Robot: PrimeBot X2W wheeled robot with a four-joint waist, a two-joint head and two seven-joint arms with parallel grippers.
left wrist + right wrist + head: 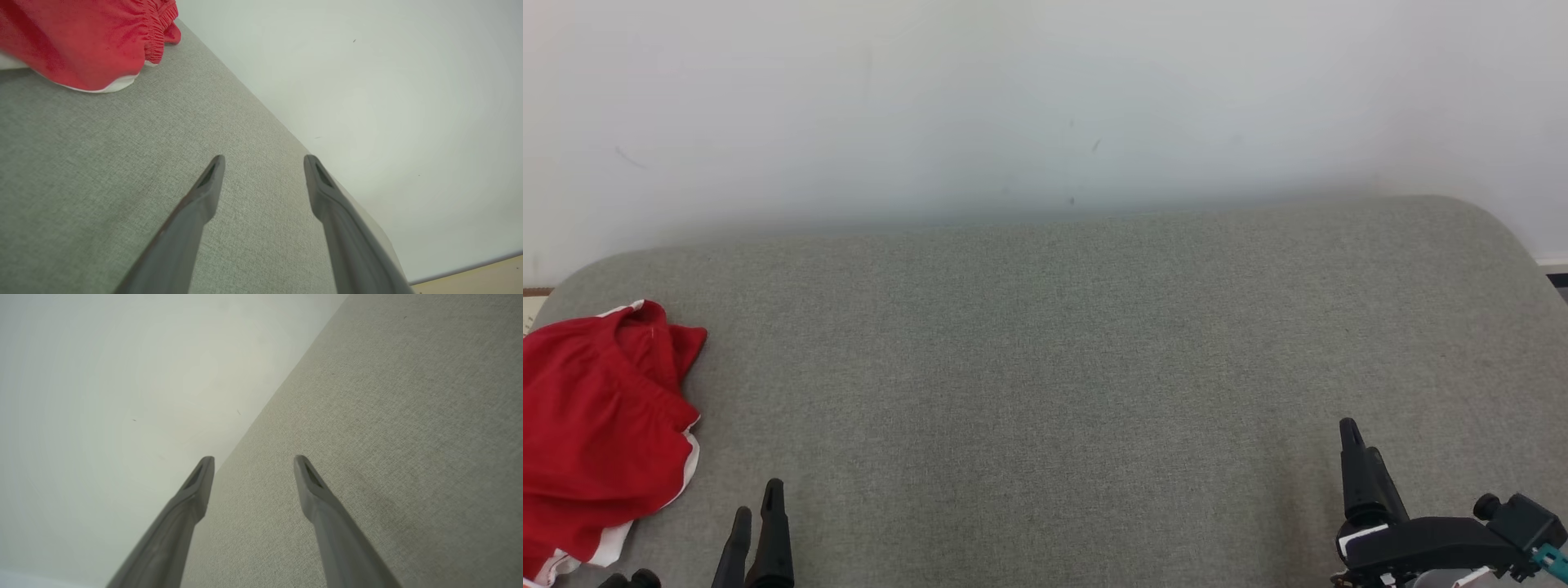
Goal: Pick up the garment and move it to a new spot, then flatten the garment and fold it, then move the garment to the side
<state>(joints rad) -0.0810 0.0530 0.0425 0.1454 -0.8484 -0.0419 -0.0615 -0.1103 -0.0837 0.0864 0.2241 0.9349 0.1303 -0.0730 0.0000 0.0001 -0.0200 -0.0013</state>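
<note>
The garment [596,408] is a crumpled red piece with white trim and a gathered waistband, lying at the left end of the grey fabric surface [1054,367]. In the left wrist view the garment [81,41] fills the upper left corner. My left gripper [758,498] stands open at the lower left, just right of the garment and apart from it, with nothing between its fingers [264,159]. My right gripper [1360,441] is at the lower right, far from the garment, and its fingers [254,459] are spread over bare fabric, holding nothing.
A plain white wall [1045,106] rises right behind the grey surface. The surface has rounded far corners at left and right. A strip of tan floor [470,281] shows past its edge in the left wrist view.
</note>
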